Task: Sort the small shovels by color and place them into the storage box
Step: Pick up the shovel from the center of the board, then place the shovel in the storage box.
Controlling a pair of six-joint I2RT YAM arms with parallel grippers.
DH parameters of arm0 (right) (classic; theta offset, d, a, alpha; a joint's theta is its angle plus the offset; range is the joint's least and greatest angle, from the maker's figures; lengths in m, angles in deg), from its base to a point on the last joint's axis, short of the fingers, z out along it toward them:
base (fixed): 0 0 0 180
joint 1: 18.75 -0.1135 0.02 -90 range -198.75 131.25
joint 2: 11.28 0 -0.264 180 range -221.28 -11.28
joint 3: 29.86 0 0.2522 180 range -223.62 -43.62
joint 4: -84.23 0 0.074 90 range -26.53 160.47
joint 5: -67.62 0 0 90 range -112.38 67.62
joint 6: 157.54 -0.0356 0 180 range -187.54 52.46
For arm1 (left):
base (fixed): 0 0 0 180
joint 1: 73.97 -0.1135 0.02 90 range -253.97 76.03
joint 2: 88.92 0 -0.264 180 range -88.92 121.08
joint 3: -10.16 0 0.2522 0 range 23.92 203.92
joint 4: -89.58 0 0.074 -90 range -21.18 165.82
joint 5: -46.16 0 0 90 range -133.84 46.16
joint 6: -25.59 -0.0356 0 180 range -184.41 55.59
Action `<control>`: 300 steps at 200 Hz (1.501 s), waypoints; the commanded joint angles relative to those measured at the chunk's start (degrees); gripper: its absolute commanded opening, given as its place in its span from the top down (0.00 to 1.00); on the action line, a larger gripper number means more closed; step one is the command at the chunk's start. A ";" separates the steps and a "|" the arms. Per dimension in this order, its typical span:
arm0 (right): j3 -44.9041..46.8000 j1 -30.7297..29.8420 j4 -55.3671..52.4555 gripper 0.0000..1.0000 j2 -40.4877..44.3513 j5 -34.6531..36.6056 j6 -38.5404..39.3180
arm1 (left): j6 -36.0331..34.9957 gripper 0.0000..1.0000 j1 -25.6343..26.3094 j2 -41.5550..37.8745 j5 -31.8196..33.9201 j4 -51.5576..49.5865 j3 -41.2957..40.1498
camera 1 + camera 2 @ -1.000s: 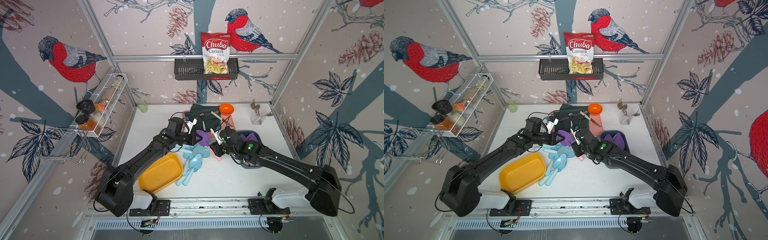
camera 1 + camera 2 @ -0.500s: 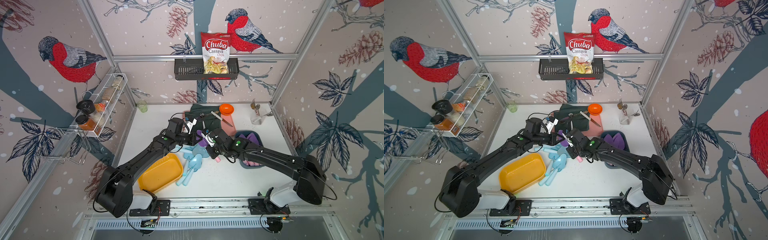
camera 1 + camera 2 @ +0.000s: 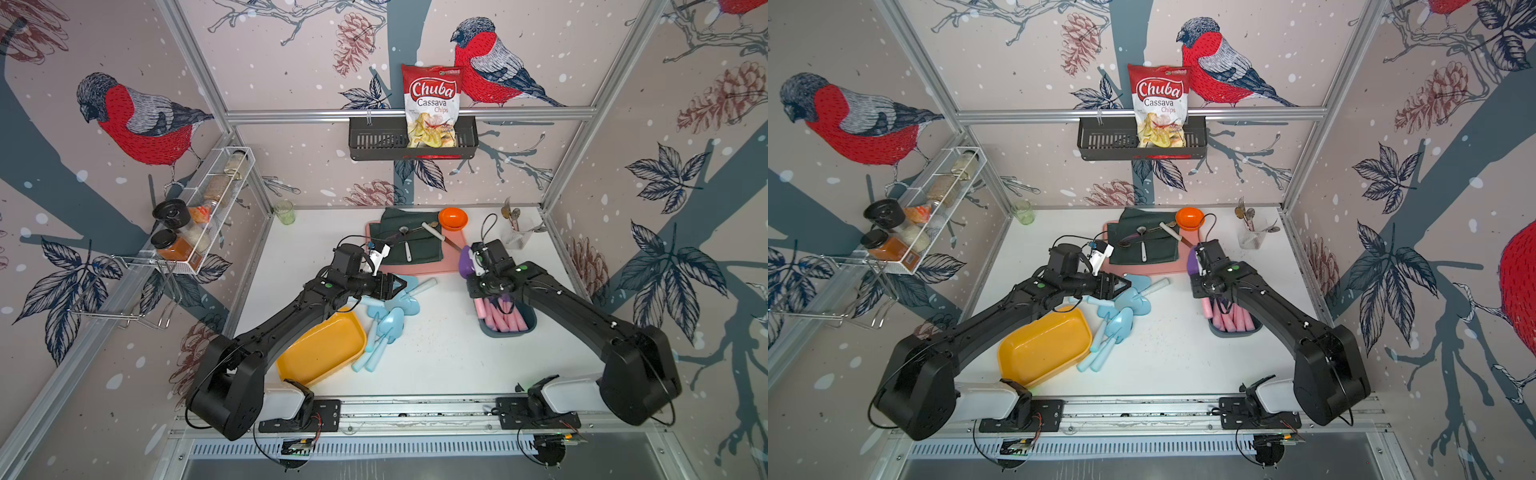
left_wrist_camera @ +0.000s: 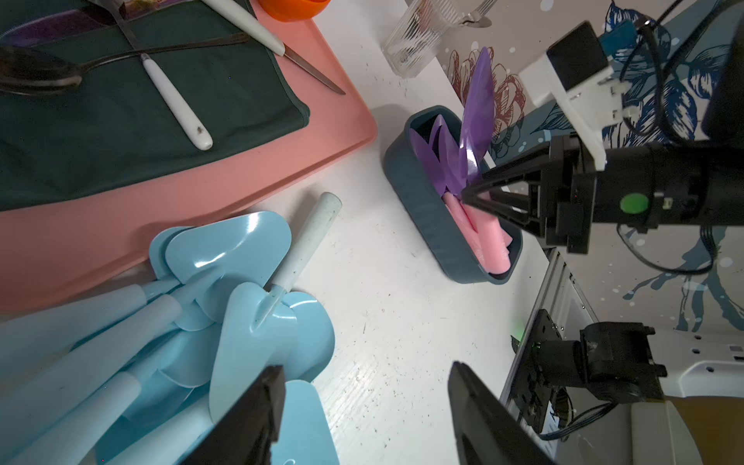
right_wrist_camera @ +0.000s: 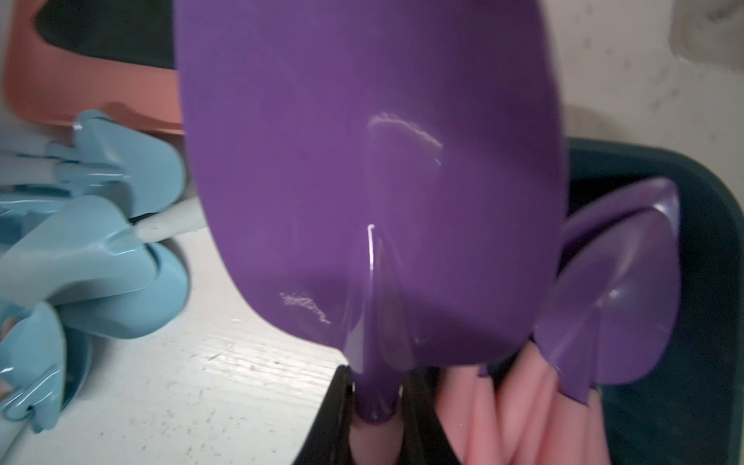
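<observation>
Several light blue small shovels point(image 3: 395, 320) point(image 3: 1121, 320) point(image 4: 241, 257) point(image 5: 92, 257) lie piled on the white table beside a yellow tray. My left gripper point(image 3: 401, 286) point(image 3: 1123, 286) point(image 4: 366, 374) hangs open just above the pile's edge, with nothing between its fingers. My right gripper point(image 3: 473, 286) point(image 3: 1198, 286) point(image 5: 376, 402) is shut on the neck of a purple-bladed, pink-handled shovel point(image 5: 362, 161) point(image 4: 479, 104) point(image 3: 466, 262). It holds this shovel over the dark blue storage box point(image 3: 507, 332) point(image 3: 1233, 332) point(image 4: 418, 201) point(image 5: 704, 201), which contains several more purple and pink shovels.
The yellow tray point(image 3: 320, 349) point(image 3: 1042, 349) sits near the left arm. A pink tray point(image 3: 419, 270) point(image 4: 241, 161) behind the pile carries a green cloth, spoons and a white-handled knife. At the back stand an orange bowl point(image 3: 453, 218), a clear cup of cutlery point(image 3: 515, 237) and a small green glass point(image 3: 284, 212).
The purple shovel, earlier between both grippers near the pile, has gone right with my right gripper to above the storage box. My left gripper has opened and stayed at the pile.
</observation>
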 commanded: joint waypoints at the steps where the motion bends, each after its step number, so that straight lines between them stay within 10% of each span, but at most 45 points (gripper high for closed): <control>1: -0.04 5.05 -4.38 0.96 0.55 -2.20 -1.37 | -2.40 0.32 -0.27 -0.76 -0.70 3.67 -0.96; 96: -1.56 16.39 -7.21 0.84 -5.67 -1.12 0.83 | -3.33 0.32 -0.24 -1.51 -0.98 4.56 -2.30; 198: -0.92 12.82 -6.23 0.83 -12.07 -0.90 1.69 | -3.80 0.32 -0.25 -1.23 -0.70 5.15 -2.92; 248: -1.47 12.84 -8.00 0.52 -10.32 0.59 -1.21 | -3.58 0.32 -0.23 -1.17 -1.08 5.43 -3.18; 300: -1.56 13.10 -8.91 0.53 -6.23 -1.21 -2.20 | -3.40 0.32 -0.27 -1.21 -1.27 5.70 -3.33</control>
